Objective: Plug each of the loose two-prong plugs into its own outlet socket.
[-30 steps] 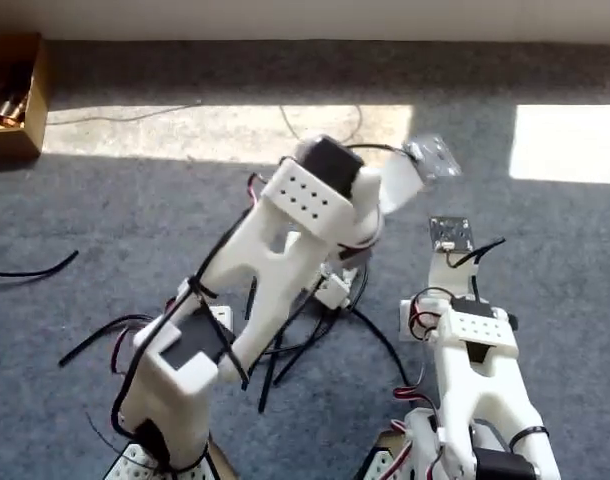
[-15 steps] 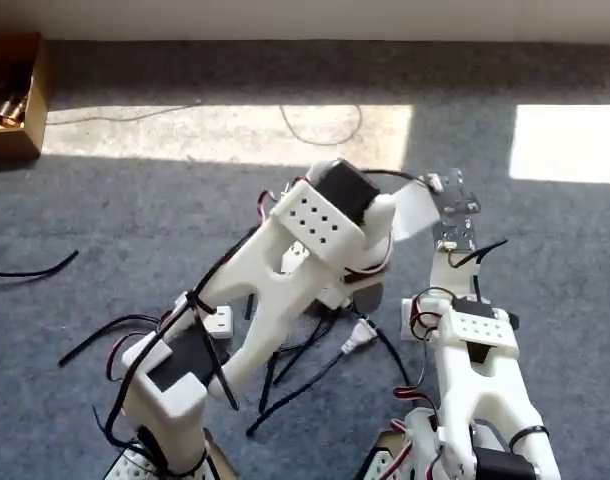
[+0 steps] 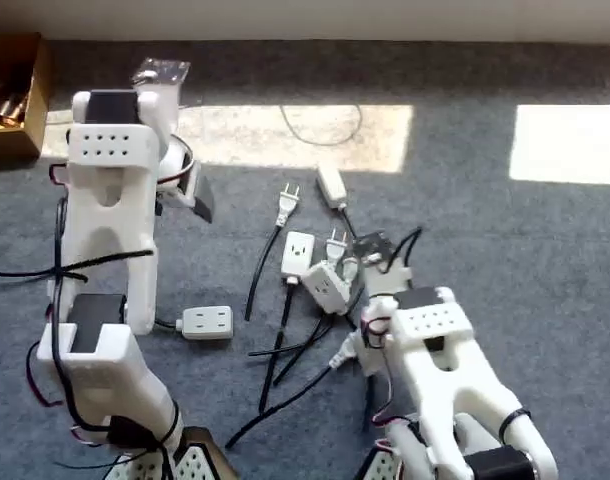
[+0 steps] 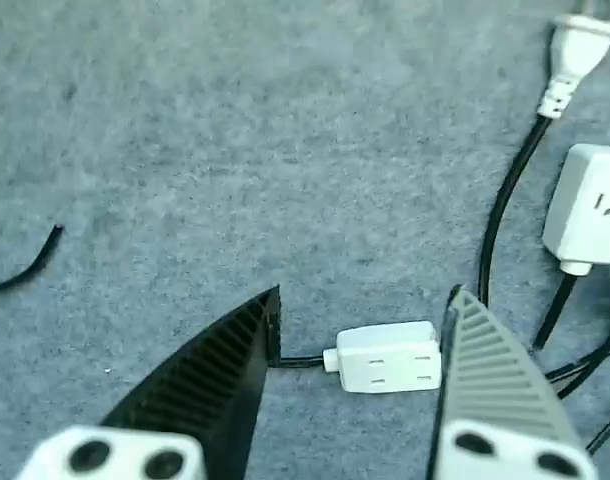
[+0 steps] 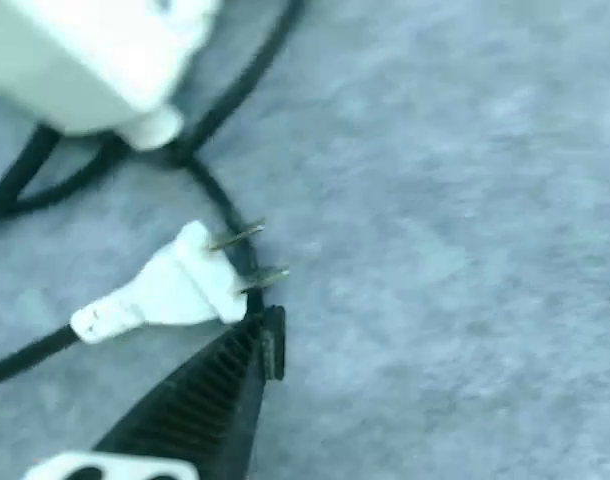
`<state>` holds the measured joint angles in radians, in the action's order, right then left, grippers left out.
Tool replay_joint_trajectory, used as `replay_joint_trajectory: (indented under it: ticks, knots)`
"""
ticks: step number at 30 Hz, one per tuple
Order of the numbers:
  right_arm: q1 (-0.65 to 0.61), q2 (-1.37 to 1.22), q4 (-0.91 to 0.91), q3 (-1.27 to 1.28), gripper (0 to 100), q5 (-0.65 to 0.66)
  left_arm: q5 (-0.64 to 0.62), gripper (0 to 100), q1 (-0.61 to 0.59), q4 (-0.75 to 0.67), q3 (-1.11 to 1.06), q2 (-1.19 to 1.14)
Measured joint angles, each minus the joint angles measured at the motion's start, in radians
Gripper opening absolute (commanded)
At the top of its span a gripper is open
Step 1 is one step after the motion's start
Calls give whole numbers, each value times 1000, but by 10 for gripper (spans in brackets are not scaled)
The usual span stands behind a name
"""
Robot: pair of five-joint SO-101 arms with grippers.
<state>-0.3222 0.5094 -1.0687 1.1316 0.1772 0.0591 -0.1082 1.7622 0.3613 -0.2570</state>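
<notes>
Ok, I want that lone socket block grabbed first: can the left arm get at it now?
Probably yes. The left gripper is open over the socket block, which lies on bare carpet, framed between its fingers, with nothing over it.

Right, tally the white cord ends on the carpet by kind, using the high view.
Two-prong plugs: 4
Outlet sockets: 3
White cord end of unclear kind: 1
Total: 8
</notes>
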Motion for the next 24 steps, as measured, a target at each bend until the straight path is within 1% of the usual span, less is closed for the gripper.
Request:
replay_joint_trajectory:
  ticks: [2, 4, 6, 8, 11, 14, 16, 18, 21, 24]
  knots:
    - [-104, -2, -137, -61, 553, -28, -2, 266, -18, -25, -83, 0]
    - [-149, -2, -259, -160, 553, -121, -8, 266, -46, -107, -173, -2]
    - [-135, -2, -316, -255, 553, -192, -11, 266, -83, -213, -255, -2]
    - [-92, -2, -342, -333, 553, -221, -12, 266, -114, -316, -328, -2]
    - [-26, -2, -387, -423, 553, -276, -12, 266, -121, -440, -437, -2]
    - [-49, -3, -425, -466, 553, -413, -11, 266, -120, -528, -497, -2]
    - [-112, -15, -422, -433, 555, -512, -11, 266, -124, -549, -502, -2]
    - [-207, -38, -388, -362, 556, -583, -11, 266, -124, -557, -506, -2]
    - [-374, -46, -261, -284, 556, -701, -11, 266, -124, -562, -516, -2]
    - [-483, -46, -74, -255, 556, -802, -11, 266, -123, -578, -548, -2]
